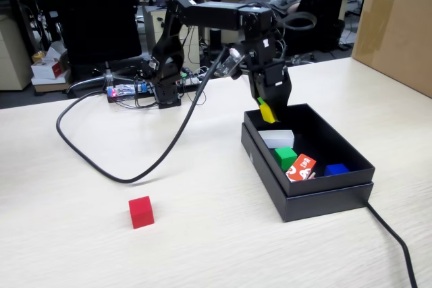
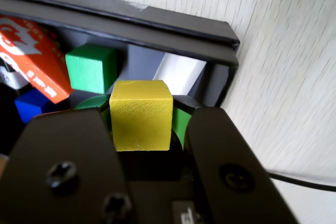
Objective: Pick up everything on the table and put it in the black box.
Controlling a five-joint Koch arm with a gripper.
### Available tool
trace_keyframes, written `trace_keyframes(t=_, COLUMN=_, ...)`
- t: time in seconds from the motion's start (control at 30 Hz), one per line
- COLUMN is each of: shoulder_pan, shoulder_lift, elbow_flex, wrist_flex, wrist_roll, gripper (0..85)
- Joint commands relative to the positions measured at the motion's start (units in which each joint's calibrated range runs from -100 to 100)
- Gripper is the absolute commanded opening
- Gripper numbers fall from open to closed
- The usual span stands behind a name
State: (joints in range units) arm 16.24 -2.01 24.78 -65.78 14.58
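My gripper (image 1: 268,110) hangs over the back left corner of the black box (image 1: 351,189), shut on the yellow cube (image 1: 267,113). In the wrist view the yellow cube (image 2: 140,115) sits clamped between the two black jaws of the gripper (image 2: 142,116), above the box's rim (image 2: 157,27). The green cube (image 1: 285,158) lies inside the box, and the wrist view shows it (image 2: 92,68) below the rim. The red cube (image 1: 141,212) stands alone on the table (image 1: 202,247), far to the left of the box.
Inside the box also lie a white block (image 1: 278,138), a red-orange printed packet (image 1: 301,167) and a blue block (image 1: 336,169). A big brown carton (image 1: 398,25) stands at the right back. Black cables (image 1: 121,166) loop across the table from the arm's base (image 1: 165,92).
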Motion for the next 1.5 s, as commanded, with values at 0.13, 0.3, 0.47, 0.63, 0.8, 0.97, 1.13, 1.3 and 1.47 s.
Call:
trace_keyframes(t=0.13, shoulder_pan=-1.6, shoulder_lift=2.1, elbow_flex=4.8, wrist_flex=2.5, wrist_roll=0.0, gripper=1.2)
trace_keyframes(t=0.3, shoulder_pan=-2.0, shoulder_lift=4.0, elbow_flex=2.0, wrist_flex=3.0, wrist_roll=-0.1, gripper=24.5)
trace_keyframes(t=0.47, shoulder_pan=-2.1, shoulder_lift=3.6, elbow_flex=-1.5, wrist_flex=3.0, wrist_roll=-0.2, gripper=36.4)
trace_keyframes(t=0.63, shoulder_pan=-2.4, shoulder_lift=-2.6, elbow_flex=-2.1, wrist_flex=3.0, wrist_roll=-0.4, gripper=41.0)
trace_keyframes(t=0.8, shoulder_pan=-4.0, shoulder_lift=-18.1, elbow_flex=0.0, wrist_flex=3.0, wrist_roll=-1.2, gripper=40.8)
trace_keyframes(t=0.97, shoulder_pan=-8.1, shoulder_lift=-27.8, elbow_flex=4.0, wrist_flex=3.0, wrist_roll=-3.8, gripper=40.7)
trace_keyframes(t=1.13, shoulder_pan=-14.1, shoulder_lift=-28.6, elbow_flex=2.8, wrist_flex=3.0, wrist_roll=-7.8, gripper=41.8)
trace_keyframes(t=1.3, shoulder_pan=-19.6, shoulder_lift=-26.3, elbow_flex=-3.6, wrist_flex=3.0, wrist_roll=-11.9, gripper=46.8)
trace_keyframes(t=1.47, shoulder_pan=-24.1, shoulder_lift=-21.0, elbow_flex=-12.1, wrist_flex=6.5, wrist_roll=-14.8, gripper=48.8)
